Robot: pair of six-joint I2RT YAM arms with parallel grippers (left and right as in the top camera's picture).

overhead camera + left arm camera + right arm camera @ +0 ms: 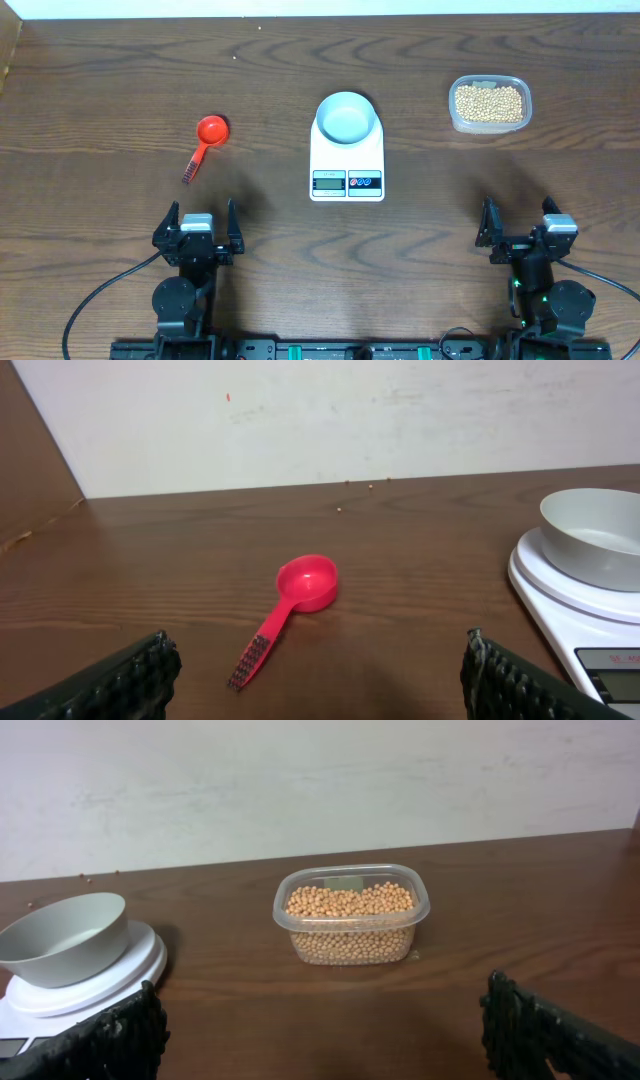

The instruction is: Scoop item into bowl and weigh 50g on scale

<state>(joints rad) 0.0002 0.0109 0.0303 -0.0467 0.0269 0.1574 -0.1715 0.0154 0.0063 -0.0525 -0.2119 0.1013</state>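
The desk (100, 60) is dark brown wood with a strong grain, and it runs back to a plain white wall (350, 420). At the far left a brown board (30, 460) stands up along the desk's edge.

Left of the middle lies a red plastic scoop (205, 140). Its round cup points toward the wall and its handle slants back toward the arms. The left tool (200, 215) hangs just short of that handle, well above the wood. Its two black fingers are spread wide with nothing between them.

In the middle sits the white rectangular scale (347, 160), with its grey display (329, 181) and red and blue buttons (365, 181) on the near edge. The reading is too small to make out. The white bowl (347, 120) stands on the far half of the scale. Its pale bluish inside is bare.

A few small specks (340, 510) lie on the wood near the wall, and I cannot tell what they are.

Far right, near the wall and well apart from the scale, is a clear rounded plastic tub (490, 128). The tan-yellow beans (489, 103) are all in it, filling it nearly to the rim.

The right tool (519, 215) waits on the near side of the desk, in line with the tub but well short of it. It is released too, with fingers wide apart and gripping nothing.

Black cables (100, 300) trail off from the arm bases along the near edge.
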